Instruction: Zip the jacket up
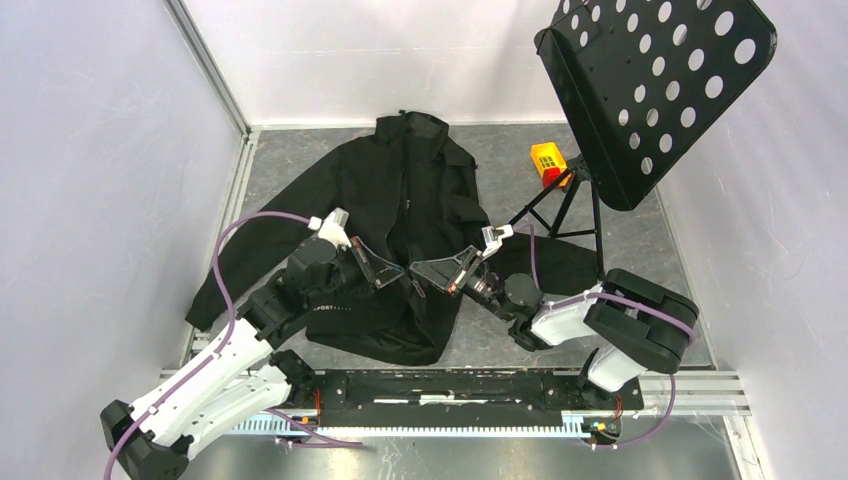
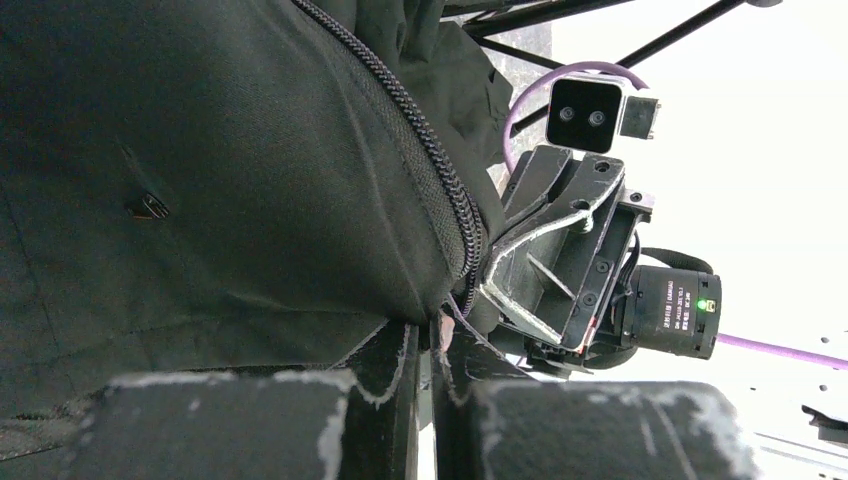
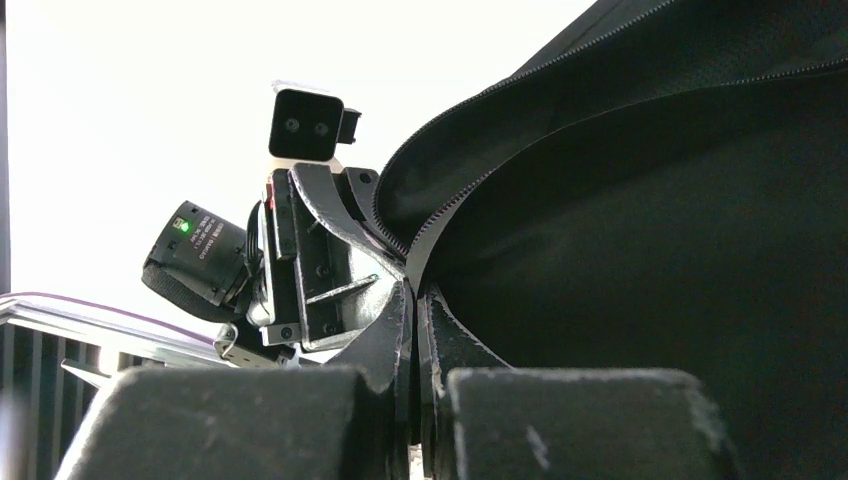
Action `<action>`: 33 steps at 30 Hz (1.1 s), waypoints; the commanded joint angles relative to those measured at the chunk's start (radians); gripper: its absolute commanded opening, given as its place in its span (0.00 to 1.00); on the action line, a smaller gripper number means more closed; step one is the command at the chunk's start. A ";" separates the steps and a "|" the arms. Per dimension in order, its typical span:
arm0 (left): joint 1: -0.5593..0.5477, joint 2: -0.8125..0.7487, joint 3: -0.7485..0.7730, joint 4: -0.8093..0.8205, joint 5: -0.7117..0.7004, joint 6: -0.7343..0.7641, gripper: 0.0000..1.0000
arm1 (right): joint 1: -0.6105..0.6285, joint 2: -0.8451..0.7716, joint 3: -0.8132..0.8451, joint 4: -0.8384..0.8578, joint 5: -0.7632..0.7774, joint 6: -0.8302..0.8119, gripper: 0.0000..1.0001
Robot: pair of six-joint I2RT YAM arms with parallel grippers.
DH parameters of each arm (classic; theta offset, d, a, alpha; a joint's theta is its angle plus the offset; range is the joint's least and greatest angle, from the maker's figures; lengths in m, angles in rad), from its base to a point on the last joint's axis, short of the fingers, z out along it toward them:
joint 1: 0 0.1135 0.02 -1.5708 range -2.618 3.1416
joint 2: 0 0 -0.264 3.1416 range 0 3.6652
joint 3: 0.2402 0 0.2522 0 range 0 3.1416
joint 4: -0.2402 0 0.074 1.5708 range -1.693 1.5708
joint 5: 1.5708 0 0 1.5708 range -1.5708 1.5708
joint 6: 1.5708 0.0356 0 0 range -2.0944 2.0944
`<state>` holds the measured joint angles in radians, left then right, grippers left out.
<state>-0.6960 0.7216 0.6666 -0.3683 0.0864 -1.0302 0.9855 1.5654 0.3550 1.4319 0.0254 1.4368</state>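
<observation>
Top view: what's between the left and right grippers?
Only jacket fabric at the zipper. The left gripper and right gripper nearly meet tip to tip, each shut on it; both wrist views show this best.

Unseen around the jacket [image 1: 400,190]
Its zipper [image 2: 430,160] vanishes at the bottom between the pinching left gripper [image 2: 428,345] and right gripper [image 3: 415,320]; hem lettering [image 1: 335,308] too small to read; music stand [image 1: 650,90] beyond it cropped.

A black perforated music stand [image 1: 660,100] is standing at upper right, a small orange-and-yellow box [image 1: 548,160] lying beside its tripod on the grey desk [image 1: 500,150].
</observation>
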 commanded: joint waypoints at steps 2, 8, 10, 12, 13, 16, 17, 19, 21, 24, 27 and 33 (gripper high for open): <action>-0.002 -0.005 -0.031 0.088 -0.002 -0.039 0.02 | 0.009 -0.024 0.051 0.039 0.059 0.013 0.00; -0.002 -0.048 -0.072 0.158 -0.006 -0.040 0.02 | 0.011 -0.017 0.060 0.036 0.070 0.023 0.00; -0.002 -0.059 -0.088 0.182 -0.004 -0.042 0.02 | 0.010 -0.012 0.060 0.038 0.065 0.026 0.00; -0.002 -0.071 -0.094 0.186 -0.008 -0.044 0.02 | 0.010 -0.010 0.053 0.039 0.067 0.026 0.00; -0.002 -0.078 -0.098 0.187 -0.013 -0.044 0.02 | 0.010 -0.010 0.050 0.041 0.068 0.028 0.00; -0.002 -0.089 -0.106 0.186 -0.029 -0.053 0.02 | 0.011 -0.008 0.054 0.046 0.066 0.028 0.00; -0.003 -0.090 -0.105 0.190 -0.030 -0.054 0.02 | 0.012 -0.007 0.055 0.046 0.066 0.028 0.00; -0.002 -0.091 -0.104 0.193 -0.031 -0.054 0.02 | 0.011 -0.003 0.055 0.045 0.064 0.027 0.00; -0.002 -0.102 -0.098 0.186 -0.040 -0.048 0.02 | 0.012 0.000 0.049 0.051 0.061 0.031 0.00; -0.002 -0.129 -0.089 0.157 -0.069 -0.038 0.02 | 0.012 -0.001 0.043 0.062 0.052 0.034 0.00; -0.002 -0.154 -0.089 0.142 -0.083 -0.034 0.02 | 0.011 0.002 0.042 0.070 0.043 0.033 0.00; -0.002 -0.145 -0.087 0.139 -0.105 -0.033 0.02 | 0.012 0.004 0.055 0.075 0.028 0.033 0.00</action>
<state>-0.6960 0.5720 0.5652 -0.2497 0.0170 -1.0439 0.9924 1.5665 0.3721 1.4372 0.0658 1.4620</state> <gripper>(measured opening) 0.087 0.010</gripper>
